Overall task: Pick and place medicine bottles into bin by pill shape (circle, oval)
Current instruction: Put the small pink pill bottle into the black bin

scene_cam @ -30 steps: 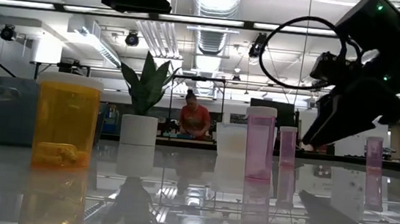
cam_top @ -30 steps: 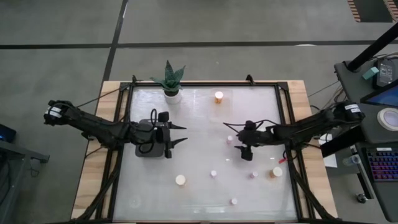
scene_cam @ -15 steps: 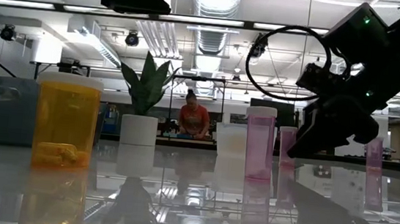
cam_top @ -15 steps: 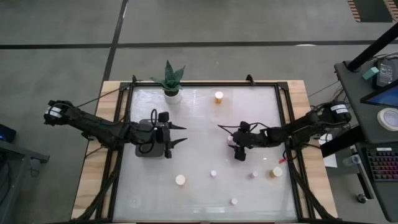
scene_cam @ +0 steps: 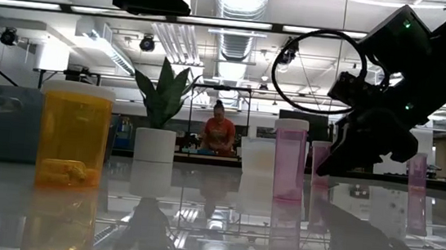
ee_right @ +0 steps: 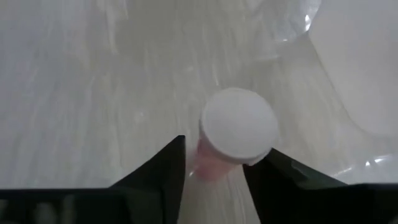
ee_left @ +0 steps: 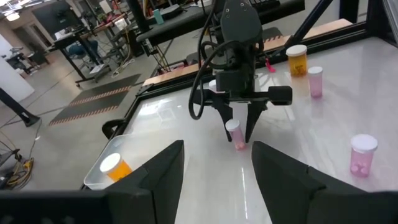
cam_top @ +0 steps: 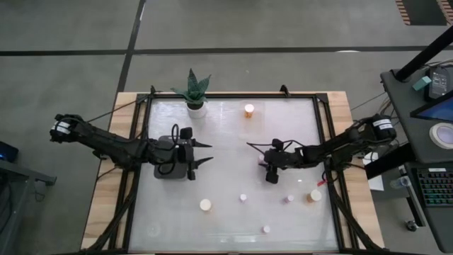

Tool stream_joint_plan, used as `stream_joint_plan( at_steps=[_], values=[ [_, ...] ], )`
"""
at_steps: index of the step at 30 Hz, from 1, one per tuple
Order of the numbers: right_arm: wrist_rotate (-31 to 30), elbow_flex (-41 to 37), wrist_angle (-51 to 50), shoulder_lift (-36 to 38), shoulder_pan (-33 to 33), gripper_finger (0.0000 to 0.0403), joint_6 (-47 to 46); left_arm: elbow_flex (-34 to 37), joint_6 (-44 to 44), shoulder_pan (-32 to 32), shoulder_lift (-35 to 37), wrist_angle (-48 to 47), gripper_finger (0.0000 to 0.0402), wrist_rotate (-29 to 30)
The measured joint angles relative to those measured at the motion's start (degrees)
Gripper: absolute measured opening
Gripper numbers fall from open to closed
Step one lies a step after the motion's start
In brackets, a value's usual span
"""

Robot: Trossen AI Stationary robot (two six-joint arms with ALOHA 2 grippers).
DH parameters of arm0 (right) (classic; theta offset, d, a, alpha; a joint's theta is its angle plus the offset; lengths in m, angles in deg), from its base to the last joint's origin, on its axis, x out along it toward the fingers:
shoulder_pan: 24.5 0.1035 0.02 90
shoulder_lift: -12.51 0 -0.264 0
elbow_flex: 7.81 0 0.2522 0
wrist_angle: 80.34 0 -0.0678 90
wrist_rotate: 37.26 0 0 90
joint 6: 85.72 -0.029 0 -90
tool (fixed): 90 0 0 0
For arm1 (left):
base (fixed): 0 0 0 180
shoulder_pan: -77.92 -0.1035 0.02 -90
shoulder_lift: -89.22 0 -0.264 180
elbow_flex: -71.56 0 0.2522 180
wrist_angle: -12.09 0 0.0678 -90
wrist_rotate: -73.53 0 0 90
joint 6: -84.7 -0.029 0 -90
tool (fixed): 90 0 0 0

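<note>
My right gripper [cam_top: 267, 164] is shut on a small pink medicine bottle [ee_right: 239, 127] with a white cap, right of the table's middle. The left wrist view also shows this bottle [ee_left: 235, 134] upright on the table. My left gripper [cam_top: 205, 152] hangs open and holds nothing above the dark bin [cam_top: 170, 171] at the left. An orange bottle [cam_top: 249, 110] lies in the clear bin [ee_left: 102, 177] at the far edge. More bottles stand on their bases near the front: orange ones [cam_top: 205, 205] [cam_top: 315, 196] and small pink ones [cam_top: 243, 197] [cam_top: 289, 199] [cam_top: 266, 229]. My right gripper pinches the small bottle's pink body [ee_right: 208, 167] just under the white cap, with one finger [ee_right: 165, 174] on each side. The fingers slant down from the table's right side. The bottle stands upright with its base on the table.
A white pot with a green plant [cam_top: 195, 95] stands at the far left of the glossy top. A black frame [cam_top: 325, 142] rims the table. Open surface lies between the two arms. In the low view a person [scene_cam: 219, 133] is in the room behind.
My right gripper has moved down and toward the table's left to the small pink bottle, and its fingers have drawn in around it. The bottle has stayed upright in its place.
</note>
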Motion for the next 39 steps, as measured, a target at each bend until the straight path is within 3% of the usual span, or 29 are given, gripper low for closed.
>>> stream_joint_plan(
  at_steps=[8, 16, 28, 33, 39],
  values=[
    [0.12, 0.0, -0.03, 1.47, 0.0, 0.0085, 0.31, 0.0, 0.11, 0.0, 0.0, 0.14, 0.0173, 0.0],
    [0.15, 3.03, -0.85, 4.2, 0.0, 0.0092, 0.3, -0.02, 1.99, 0.07, 0.0, 1.74, 0.0173, -0.04],
    [0.26, 17.86, -6.88, 1.34, 0.0, 0.0093, 5.84, 0.04, 9.96, 0.11, -0.5, 2.93, 0.0173, -0.28],
    [0.73, 23.12, -7.78, -1.57, 0.0, 0.0093, 8.47, 0.12, 11.96, 0.12, -3.96, 5.36, 0.0173, -0.71],
    [2.31, 27.73, -8.8, -5.09, -0.02, 0.0093, 10.24, -0.03, 11.92, 0.11, -12.13, 15.73, 0.0173, -1.18]
  ],
)
